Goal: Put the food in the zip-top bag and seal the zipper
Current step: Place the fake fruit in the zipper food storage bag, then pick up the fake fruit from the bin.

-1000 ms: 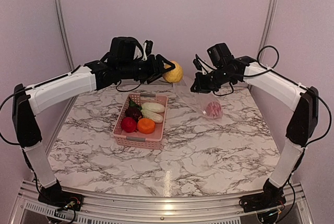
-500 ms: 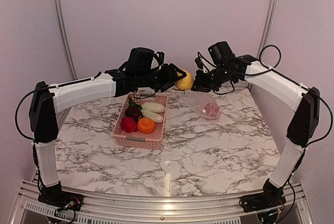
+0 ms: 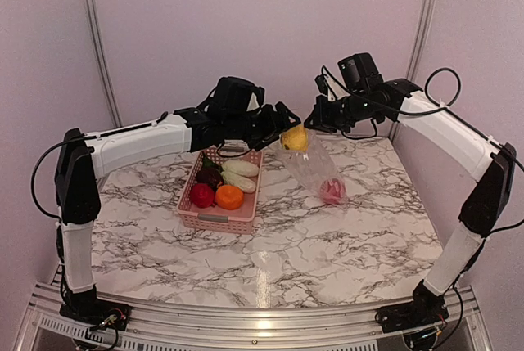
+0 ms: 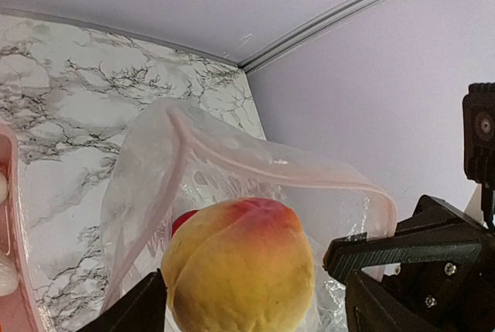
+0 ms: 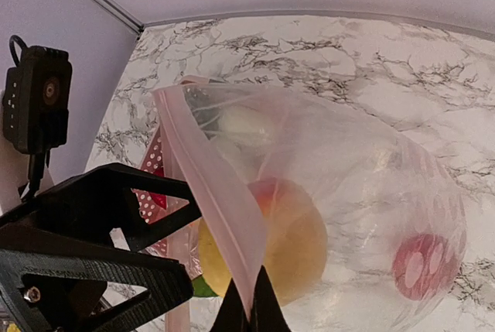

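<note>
Marble table, lilac walls. Right gripper is pinched tight on the rim of the zip-top bag, holding it raised with the mouth agape and the zipper unpressed. Left gripper is at that mouth, jaws spread wider than the yellow fruit between them, with a gap on one side. Red fruit lies at the bag's bottom. Other food sits in the pink basket, left of the bag.

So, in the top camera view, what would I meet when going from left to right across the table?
pink basket → yellow fruit → red fruit low in the zip-top bag. The grippers overlap these, so they are left out.
</note>
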Controlling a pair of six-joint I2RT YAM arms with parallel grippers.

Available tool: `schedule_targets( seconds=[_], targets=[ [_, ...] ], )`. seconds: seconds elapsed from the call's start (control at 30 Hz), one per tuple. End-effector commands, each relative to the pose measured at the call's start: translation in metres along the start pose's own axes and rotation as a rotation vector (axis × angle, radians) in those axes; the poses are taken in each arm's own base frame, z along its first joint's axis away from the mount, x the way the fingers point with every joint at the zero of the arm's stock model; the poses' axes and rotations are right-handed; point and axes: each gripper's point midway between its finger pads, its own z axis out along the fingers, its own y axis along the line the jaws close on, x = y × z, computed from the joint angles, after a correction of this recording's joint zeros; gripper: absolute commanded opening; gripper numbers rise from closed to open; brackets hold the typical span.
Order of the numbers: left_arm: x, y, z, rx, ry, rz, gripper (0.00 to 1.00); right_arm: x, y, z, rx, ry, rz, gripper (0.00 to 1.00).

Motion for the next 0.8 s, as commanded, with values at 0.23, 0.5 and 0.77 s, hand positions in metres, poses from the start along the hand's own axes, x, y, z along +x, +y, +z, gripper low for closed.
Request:
schedule_targets(
  seconds=[0.23, 0.5, 0.77],
  targets=[
    [-0.026, -0.055, -0.034, 0.084, -0.058, 0.138, 0.99, -0.009, 0.013, -0.011, -0.037, -0.038, -0.010, 0.00],
    [-0.035, -0.059, -0.084, 0.045, -0.110, 0.288, 0.99, -0.018, -0.018, -0.021, 0.046, -0.059, -0.022, 0.00],
    [-0.011, 0.032, -0.122, -0.178, -0.054, 0.238, 0.99, -0.053, -0.067, -0.065, 0.199, -0.154, -0.047, 0.00]
  ],
)
